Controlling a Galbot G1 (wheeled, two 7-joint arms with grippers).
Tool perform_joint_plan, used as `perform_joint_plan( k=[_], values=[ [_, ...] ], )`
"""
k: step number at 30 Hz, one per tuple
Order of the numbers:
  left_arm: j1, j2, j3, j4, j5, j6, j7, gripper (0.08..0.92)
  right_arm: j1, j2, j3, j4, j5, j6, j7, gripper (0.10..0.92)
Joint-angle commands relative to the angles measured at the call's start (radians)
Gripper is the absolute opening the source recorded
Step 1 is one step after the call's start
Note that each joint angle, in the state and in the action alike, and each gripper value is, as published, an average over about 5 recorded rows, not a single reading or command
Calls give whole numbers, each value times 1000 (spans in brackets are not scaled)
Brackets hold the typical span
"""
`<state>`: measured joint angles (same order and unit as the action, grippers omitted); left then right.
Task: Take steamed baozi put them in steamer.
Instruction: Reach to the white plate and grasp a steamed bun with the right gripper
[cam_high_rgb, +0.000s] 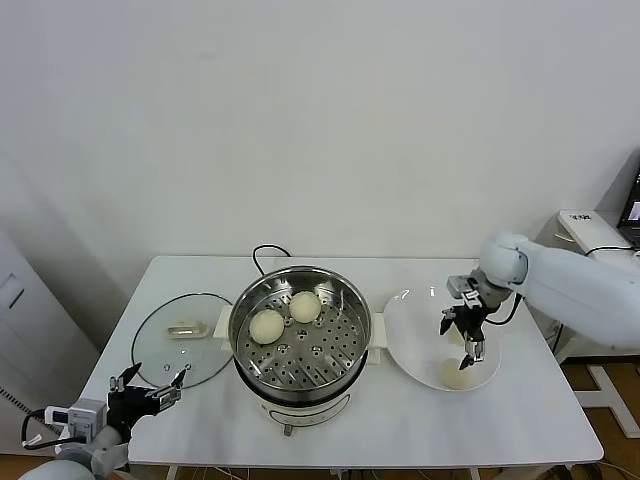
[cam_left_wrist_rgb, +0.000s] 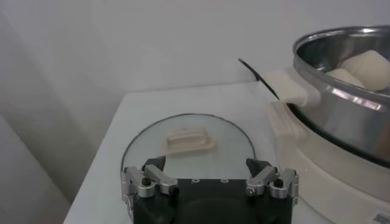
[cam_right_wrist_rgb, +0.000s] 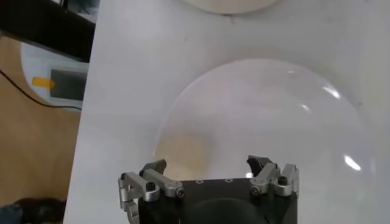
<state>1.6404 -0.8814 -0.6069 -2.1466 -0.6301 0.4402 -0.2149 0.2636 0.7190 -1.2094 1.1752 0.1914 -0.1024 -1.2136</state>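
Observation:
The steamer (cam_high_rgb: 300, 345) is a shiny steel pot on a white base at the table's middle. Two pale cream baozi (cam_high_rgb: 267, 325) (cam_high_rgb: 305, 306) lie on its perforated tray, and they also show over the pot's rim (cam_left_wrist_rgb: 347, 79) as baozi (cam_left_wrist_rgb: 365, 64). Two more pale baozi (cam_high_rgb: 456, 373) lie on the white plate (cam_high_rgb: 415, 330) to the right. My right gripper (cam_high_rgb: 465, 338) hangs open just above them with nothing between its fingers. In the right wrist view one baozi (cam_right_wrist_rgb: 183, 149) is a faint cream patch ahead of the open right gripper (cam_right_wrist_rgb: 207, 163). My left gripper (cam_high_rgb: 150, 390) (cam_left_wrist_rgb: 205, 165) waits open at the front left.
A flat glass lid (cam_high_rgb: 183, 340) (cam_left_wrist_rgb: 189, 143) with a pale handle lies left of the steamer, just beyond the left gripper. A black cord (cam_high_rgb: 265, 250) runs behind the pot. The table's right edge (cam_right_wrist_rgb: 85, 122) drops to the floor beside the plate (cam_right_wrist_rgb: 274, 109).

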Motion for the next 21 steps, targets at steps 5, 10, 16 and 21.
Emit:
perform_joint_plan(
  k=[5, 10, 16, 21],
  values=[
    [-1, 3, 2, -1, 0, 1, 0, 823, -109, -3, 81, -29, -62, 17, -26, 818],
    [-2, 3, 3, -2, 0, 3, 0, 823, -116, 5, 94, -43, -76, 15, -36, 758],
    [-3, 1, 3, -4, 0, 4, -1, 823, -114, 10, 101, -44, -79, 6, -51, 624],
    [-2, -1, 2, -5, 1, 5, -2, 823, -102, 9, 99, -42, -77, 3, -79, 509]
  ],
)
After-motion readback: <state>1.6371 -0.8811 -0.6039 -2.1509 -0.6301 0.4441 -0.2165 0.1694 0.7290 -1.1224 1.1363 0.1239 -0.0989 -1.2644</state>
